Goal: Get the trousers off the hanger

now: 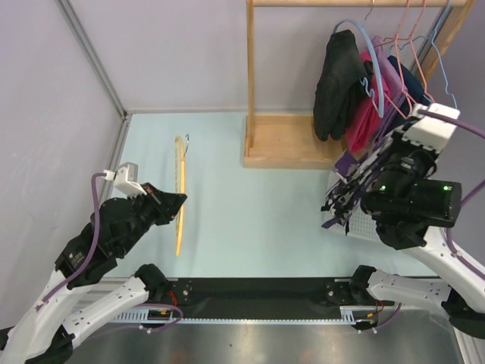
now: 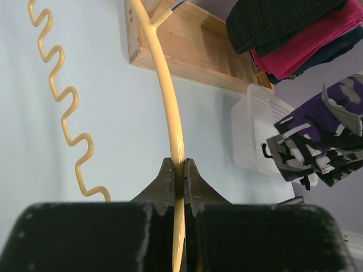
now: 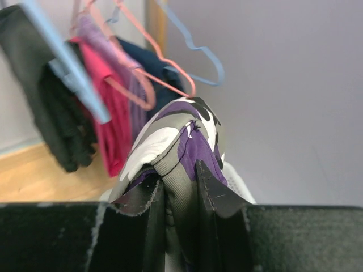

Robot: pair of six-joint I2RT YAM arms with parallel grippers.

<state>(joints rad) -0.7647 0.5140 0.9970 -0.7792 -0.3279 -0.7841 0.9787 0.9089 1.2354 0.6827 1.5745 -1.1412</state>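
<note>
My left gripper (image 1: 179, 202) is shut on the bar of a yellow hanger (image 1: 180, 189), which lies over the pale table with its hook toward the back. In the left wrist view the bar (image 2: 170, 107) runs up from between the fingers (image 2: 164, 184). My right gripper (image 1: 350, 199) is shut on purple, grey and white camouflage trousers (image 1: 347, 182) and holds them above a white basket (image 1: 356, 227). The right wrist view shows the fabric (image 3: 181, 141) bunched between the fingers (image 3: 212, 190). The trousers are off the hanger.
A wooden rack (image 1: 292, 148) stands at the back with black (image 1: 341, 83), pink and dark clothes on pink and blue hangers (image 1: 394, 45). The white basket shows in the left wrist view (image 2: 255, 133). A metal frame post (image 1: 91, 53) runs along the left wall.
</note>
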